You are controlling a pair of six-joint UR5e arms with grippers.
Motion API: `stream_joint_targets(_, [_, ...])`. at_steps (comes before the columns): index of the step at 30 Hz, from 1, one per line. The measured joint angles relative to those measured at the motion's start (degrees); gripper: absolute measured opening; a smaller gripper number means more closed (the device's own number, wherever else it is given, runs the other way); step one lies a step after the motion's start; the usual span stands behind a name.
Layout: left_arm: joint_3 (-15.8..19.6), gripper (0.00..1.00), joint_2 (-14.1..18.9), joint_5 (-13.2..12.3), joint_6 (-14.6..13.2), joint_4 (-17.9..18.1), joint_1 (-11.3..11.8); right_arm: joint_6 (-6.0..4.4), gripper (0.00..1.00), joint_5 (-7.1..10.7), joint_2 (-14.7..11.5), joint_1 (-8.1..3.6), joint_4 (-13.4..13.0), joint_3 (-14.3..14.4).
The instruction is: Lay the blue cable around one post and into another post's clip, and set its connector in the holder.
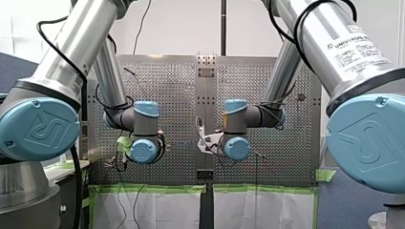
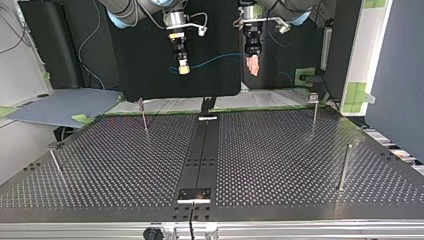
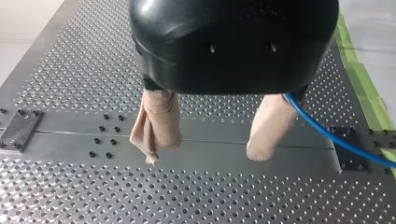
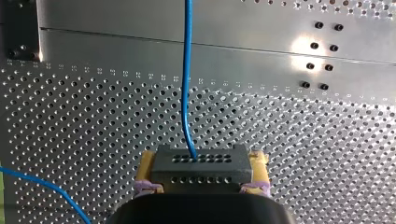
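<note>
Worktop [image 1: 167, 86], front view: perforated, arms above.
Top view: blue cable [image 2: 215, 60] sagged between claws, clear of post [image 2: 345, 167].
Left claw [image 3: 205, 155], wrist view: wide, cable beside one finger.
Right claw [image 4: 201, 186], wrist view: clamped connector [image 4: 201, 163]; unguided slack might miss that post.

The blue cable [image 2: 215, 60] is stretching between my right end effector [image 2: 183, 69] and my left end effector [image 2: 253, 65] above the bench [image 2: 280, 160].

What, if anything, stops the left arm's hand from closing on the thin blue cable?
Probably just the hand's position. The left hand is open, and the thin blue cable runs just outside one beige padded finger, not between the two. A small sideways shift looks enough.
</note>
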State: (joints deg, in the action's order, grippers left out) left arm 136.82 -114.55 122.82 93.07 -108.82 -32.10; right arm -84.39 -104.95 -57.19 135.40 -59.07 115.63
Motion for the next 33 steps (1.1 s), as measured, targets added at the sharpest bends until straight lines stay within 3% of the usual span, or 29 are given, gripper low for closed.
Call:
stream_joint_targets(23, [0.11,1.0,-0.12,-0.11,0.1,-0.11,-0.12,-0.03,0.09,-0.03,0.04,0.02,0.04,-0.03])
stream_joint_targets(29, [0.65,1.0,-0.35,-2.04,1.3,-2.08,-1.95,-1.46,0.09,-1.69,0.22,0.39,1.69,-1.26])
stream_joint_targets(33, [0.71,1.0,1.39,-2.3,2.33,-4.16,-2.3,-3.42,0.09,-3.09,-1.53,0.62,3.76,-1.53])
